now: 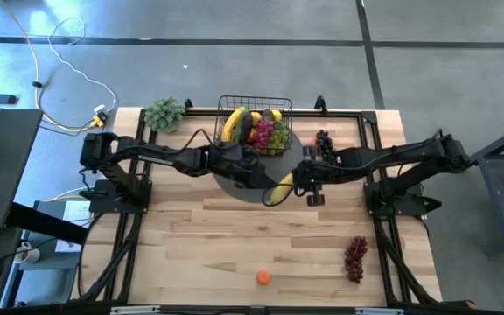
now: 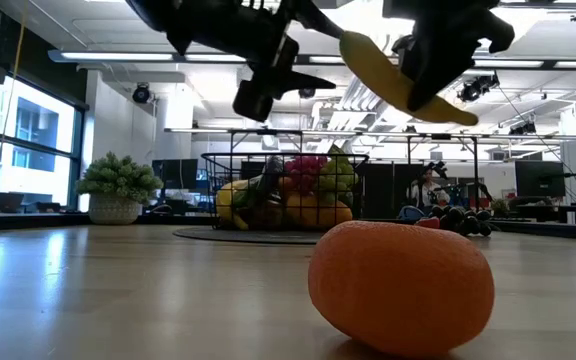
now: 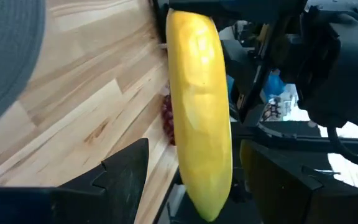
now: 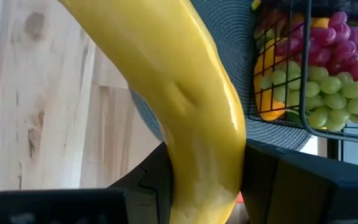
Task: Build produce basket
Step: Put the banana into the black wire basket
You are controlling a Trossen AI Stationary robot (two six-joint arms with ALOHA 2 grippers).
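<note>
Gripping a yellow banana [image 1: 280, 188], the right gripper [image 1: 308, 184] hung above the bench [image 1: 234, 245] near its middle, jaws clamped on the fruit's lower part (the right wrist view showed dark fingers [image 4: 278, 180] pressed against both of its sides). In the low view the banana [image 2: 400, 82] was tilted in the air, clear of the wood. It sat over the near right edge of the dark grey round mat [image 1: 234, 185], just in front of the basket [image 1: 255, 122]. That black wire basket stood on the mat at the far side, already holding bananas, purple and green grapes [image 1: 269, 133] and orange fruit. The left gripper [image 1: 250, 166] hovered over the mat beside the basket, jaws apart. Elsewhere lay dark grapes [image 1: 323, 140] right of the basket, red grapes [image 1: 355, 259] near right, an orange fruit [image 1: 262, 277] at the near edge, and a leafy bunch [image 1: 164, 114] far left.
</note>
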